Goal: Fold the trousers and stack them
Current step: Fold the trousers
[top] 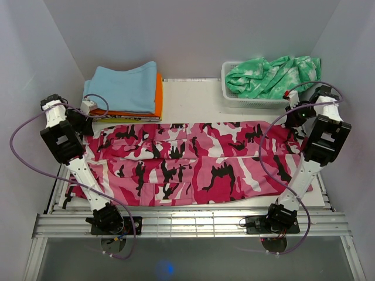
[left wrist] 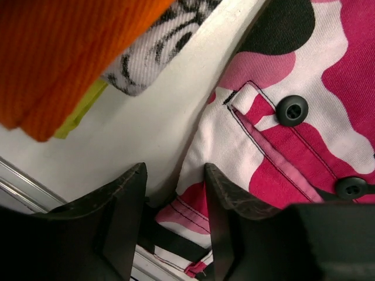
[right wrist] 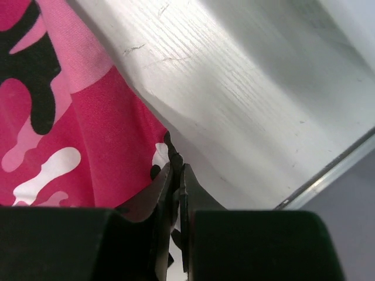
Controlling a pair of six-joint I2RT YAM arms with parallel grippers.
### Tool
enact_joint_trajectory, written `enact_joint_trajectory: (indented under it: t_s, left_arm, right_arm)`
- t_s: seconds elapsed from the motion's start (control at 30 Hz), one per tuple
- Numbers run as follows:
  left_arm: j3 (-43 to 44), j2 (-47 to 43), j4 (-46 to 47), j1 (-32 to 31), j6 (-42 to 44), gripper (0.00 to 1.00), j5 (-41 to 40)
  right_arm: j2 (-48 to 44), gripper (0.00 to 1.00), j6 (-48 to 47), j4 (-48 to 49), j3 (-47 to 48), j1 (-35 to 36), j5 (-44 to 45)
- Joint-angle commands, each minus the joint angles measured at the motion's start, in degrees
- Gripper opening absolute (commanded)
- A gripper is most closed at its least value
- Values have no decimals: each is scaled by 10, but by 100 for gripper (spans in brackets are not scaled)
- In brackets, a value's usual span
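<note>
The pink camouflage trousers (top: 193, 164) lie spread flat across the white table (top: 193, 96), legs running left to right. My left gripper (top: 88, 122) is at their far left corner. In the left wrist view its fingers (left wrist: 174, 175) stand apart, with the trousers' hem (left wrist: 193, 205) between them and the buttoned pocket (left wrist: 293, 117) just beyond. My right gripper (top: 291, 120) is at the far right corner. In the right wrist view it (right wrist: 177, 167) is shut on the trousers' edge (right wrist: 88, 134), a bit of fabric poking out past the tips.
A folded stack with light blue on top (top: 126, 88) over orange sits at the back left, close to my left gripper; its orange layer (left wrist: 64, 52) overhangs that wrist view. A white basket (top: 234, 100) holding a green-and-white tie-dye garment (top: 272, 73) stands back right.
</note>
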Motion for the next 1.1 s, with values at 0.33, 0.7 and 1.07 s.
enact_joint_trajectory:
  t_s: [0.33, 0.7, 1.07]
  left_arm:
    - [-63, -35, -5, 0, 49, 0, 1]
    - [-200, -230, 226, 11, -67, 0, 59]
    - [-346, -399, 263, 49, -74, 0, 121]
  right_arm:
    - [-74, 8, -18, -19, 18, 0, -5]
    - [-110, 8, -30, -19, 61, -17, -26]
    - [-208, 8, -148, -45, -15, -88, -67]
